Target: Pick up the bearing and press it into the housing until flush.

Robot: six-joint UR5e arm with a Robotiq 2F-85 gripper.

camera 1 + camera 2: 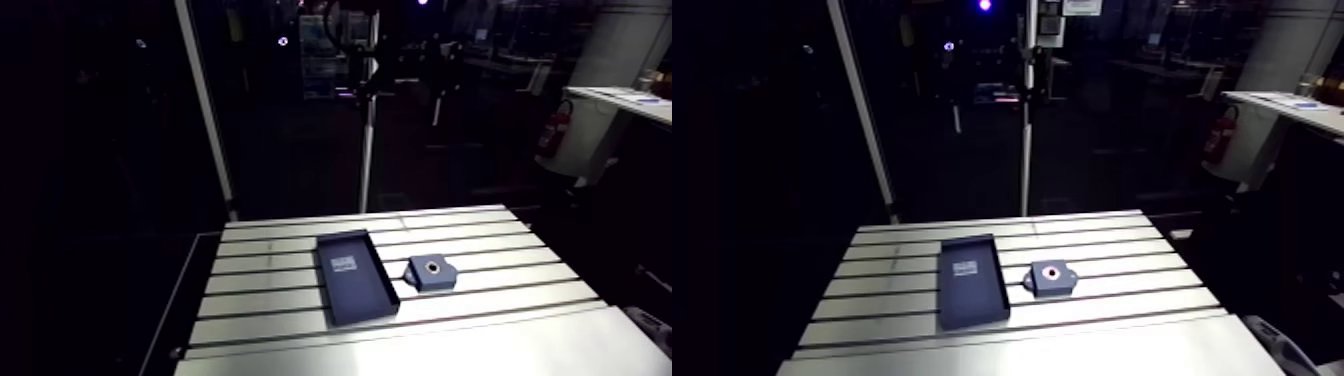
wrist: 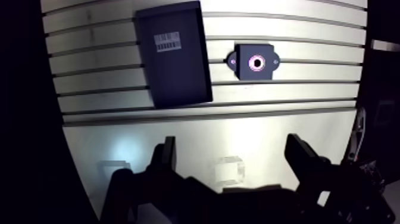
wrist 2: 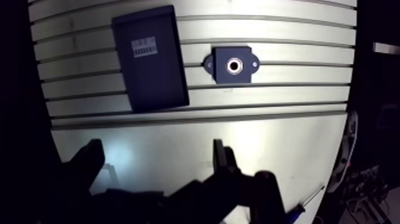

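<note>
A small dark housing block (image 2: 255, 61) with two side ears lies on the slotted table. Its round bore shows a pale ring around a dark centre. I cannot make out a separate bearing in any view. Beside the housing lies a flat dark rectangular tray (image 2: 178, 74) carrying a white barcode label (image 2: 168, 40). In the wrist view my gripper (image 2: 232, 146) hangs high above the smooth front strip of the table, well short of both objects. Its fingers stand wide apart with nothing between them. The arm view shows tray (image 1: 355, 277) and housing (image 1: 432, 271) side by side, and no gripper.
The aluminium table (image 1: 480, 330) has several lengthwise slots and a smooth plate along its near side. A thin screwdriver-like tool (image 3: 306, 205) lies just inside the table's edge to one side of the gripper. A vertical pole (image 1: 368, 130) stands behind the far edge.
</note>
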